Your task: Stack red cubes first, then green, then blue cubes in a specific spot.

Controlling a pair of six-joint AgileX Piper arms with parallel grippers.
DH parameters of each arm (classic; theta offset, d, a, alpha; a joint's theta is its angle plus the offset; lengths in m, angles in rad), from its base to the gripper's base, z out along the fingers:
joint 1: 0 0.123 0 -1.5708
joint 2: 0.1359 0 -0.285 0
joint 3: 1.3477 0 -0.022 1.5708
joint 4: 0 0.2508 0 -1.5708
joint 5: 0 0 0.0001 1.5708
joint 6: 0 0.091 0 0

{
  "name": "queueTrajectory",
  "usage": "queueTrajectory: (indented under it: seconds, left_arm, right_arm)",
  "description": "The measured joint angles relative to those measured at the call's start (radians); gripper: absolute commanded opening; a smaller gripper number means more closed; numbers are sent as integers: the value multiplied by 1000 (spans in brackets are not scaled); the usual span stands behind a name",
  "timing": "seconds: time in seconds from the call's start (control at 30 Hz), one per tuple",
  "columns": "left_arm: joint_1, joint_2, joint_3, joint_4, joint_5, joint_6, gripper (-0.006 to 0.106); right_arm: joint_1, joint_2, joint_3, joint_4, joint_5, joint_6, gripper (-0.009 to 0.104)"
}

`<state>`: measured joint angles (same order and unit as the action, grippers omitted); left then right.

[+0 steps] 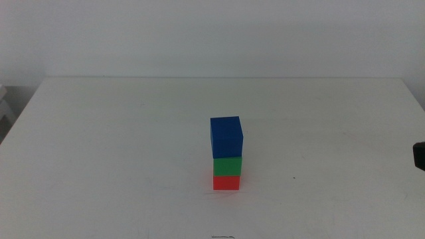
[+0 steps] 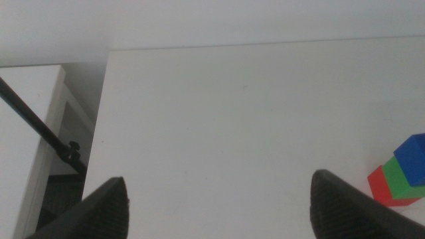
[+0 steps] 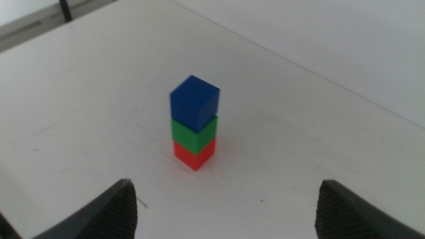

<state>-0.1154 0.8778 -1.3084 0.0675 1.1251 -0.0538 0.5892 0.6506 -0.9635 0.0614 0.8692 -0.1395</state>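
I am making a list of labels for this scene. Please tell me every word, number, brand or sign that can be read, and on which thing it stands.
There is no text to read in any view.
Blue cube: plain faces.
Green cube: plain faces.
Red cube: plain faces.
White table: no print, only a tiny dark speck.
Left gripper and right gripper: dark jaws, open, no marking.
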Motion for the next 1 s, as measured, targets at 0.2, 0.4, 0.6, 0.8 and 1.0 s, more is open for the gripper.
queueTrajectory:
  seconds: [0.2, 0.4, 0.6, 0.8, 1.0]
  left_arm:
    - [0, -123, 172, 0, -105, 0, 94]
    - [0, -344, 453, 0, -405, 0, 94]
    - [0, -587, 731, 0, -698, 0, 94]
    - [0, -779, 982, -2, -836, 0, 94]
    - [0, -881, 1167, -2, -850, 0, 94]
  right_arm:
    - [-6, -27, 69, -84, -50, 0, 85]
    - [-166, -204, 282, -146, -226, 0, 85]
    - [-403, -416, 533, -101, -291, 0, 85]
    - [-493, -618, 739, -70, -377, 0, 85]
    - [-499, -662, 861, -61, -482, 0, 85]
